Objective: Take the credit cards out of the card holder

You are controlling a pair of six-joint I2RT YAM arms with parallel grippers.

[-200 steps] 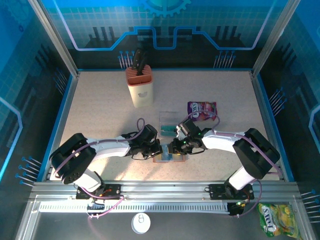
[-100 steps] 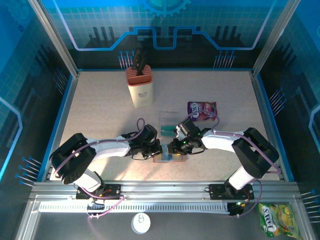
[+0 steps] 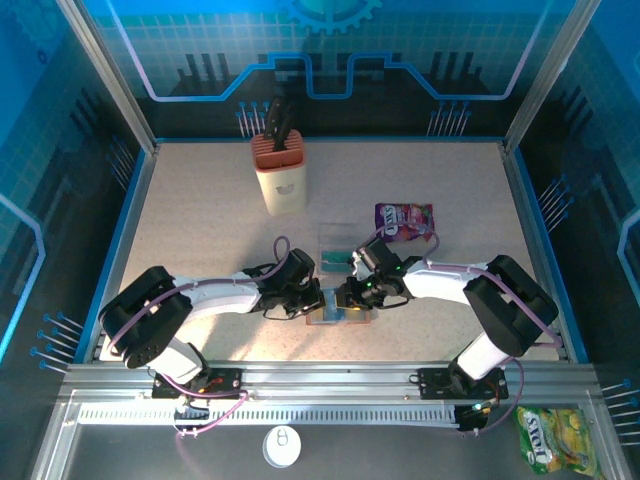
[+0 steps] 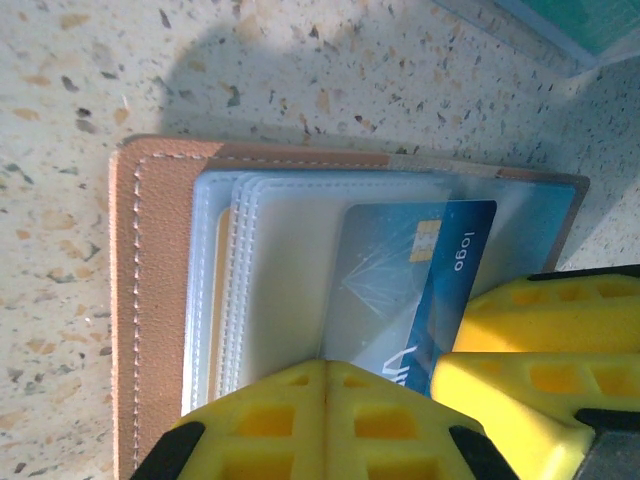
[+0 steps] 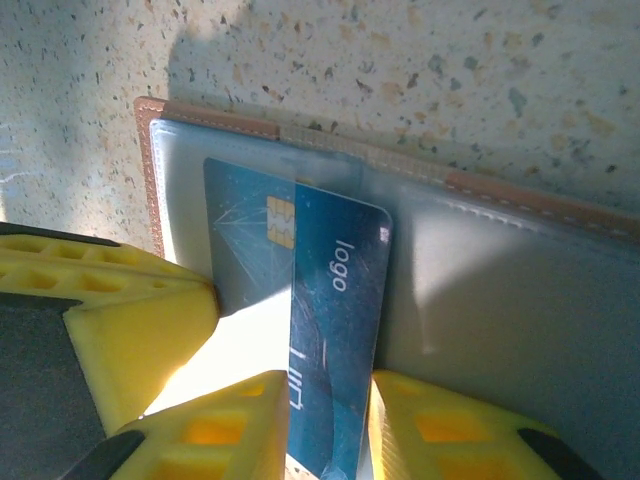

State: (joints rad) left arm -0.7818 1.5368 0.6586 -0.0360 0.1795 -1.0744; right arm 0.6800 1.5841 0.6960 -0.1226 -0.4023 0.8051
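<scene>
The card holder (image 3: 335,316) lies open on the table between both grippers, brown leather edge (image 4: 150,300) around clear pockets. A blue credit card (image 5: 335,330) with a chip and "logo" print sticks partway out of a pocket. My right gripper (image 5: 328,395) is closing on that card, one yellow finger on each long edge. My left gripper (image 4: 327,375) is shut with its tips together, pressed onto the pocket stack beside the card (image 4: 440,270). In the top view the left gripper (image 3: 312,300) and right gripper (image 3: 350,298) meet over the holder.
A clear plastic box (image 3: 337,250) holding something teal sits just behind the holder. A purple snack packet (image 3: 403,220) lies to the back right, and a knife block (image 3: 280,175) stands at the back. Blue rails edge the table on either side.
</scene>
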